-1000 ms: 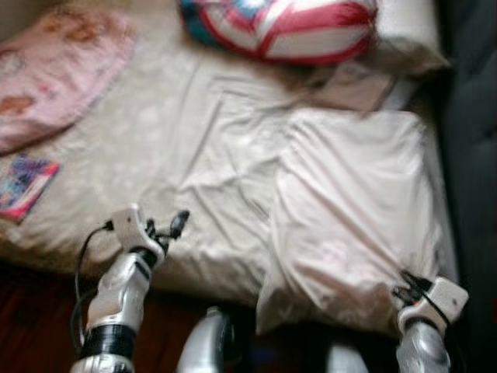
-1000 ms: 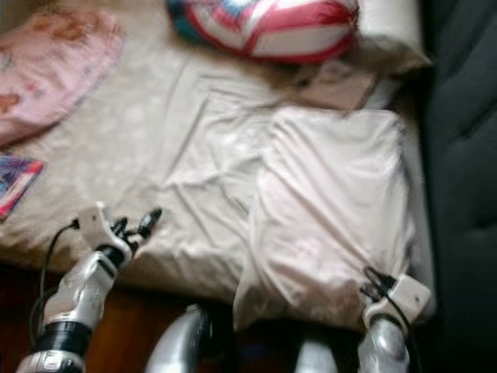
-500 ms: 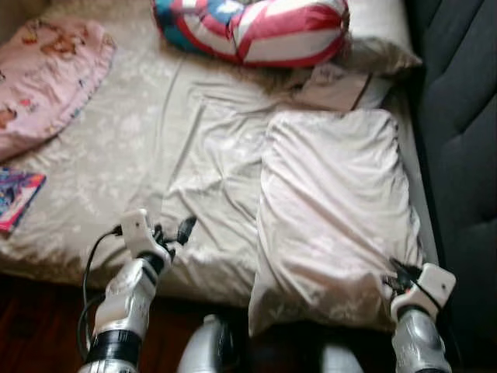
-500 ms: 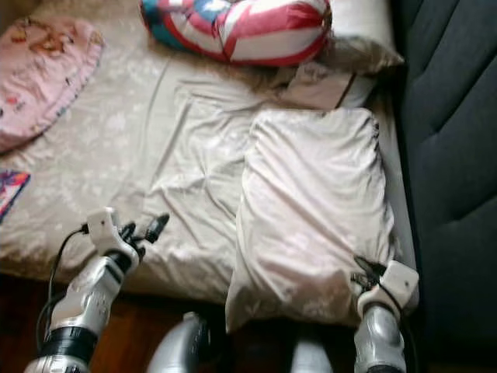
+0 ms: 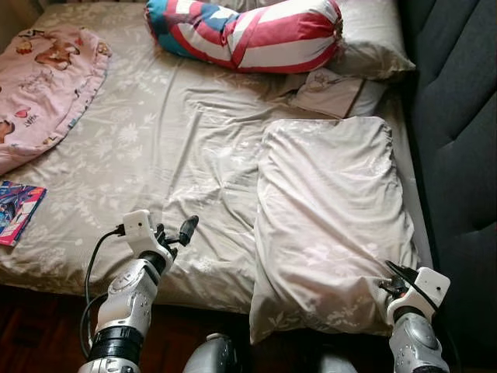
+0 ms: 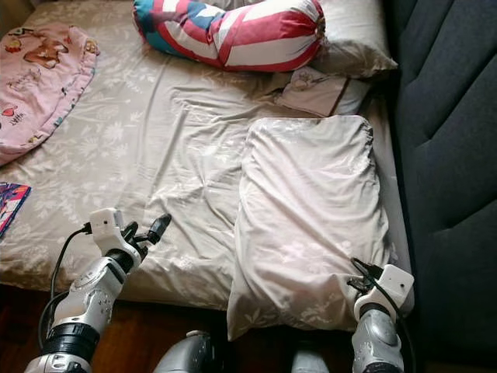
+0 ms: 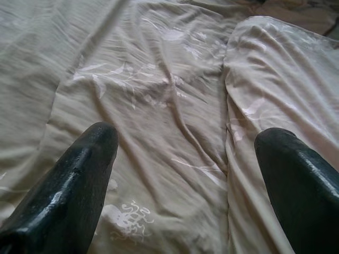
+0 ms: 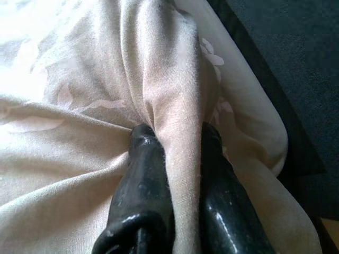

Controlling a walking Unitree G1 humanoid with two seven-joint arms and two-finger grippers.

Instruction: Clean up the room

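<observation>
Bed (image 5: 155, 148) with a beige floral sheet lies before you, its dark padded headboard (image 5: 458, 116) on the right. Largest on it is the beige floral pillow (image 5: 334, 225), flat along the right side beside the headboard. A red, white and blue striped bolster (image 5: 248, 35) lies across the far end, a pink printed blanket (image 5: 46, 85) at far left. Your right hand (image 8: 175, 143) pinches the pillow's near corner between its fingers. Your left hand (image 7: 185, 153) hovers wide apart over the sheet, holding nothing.
</observation>
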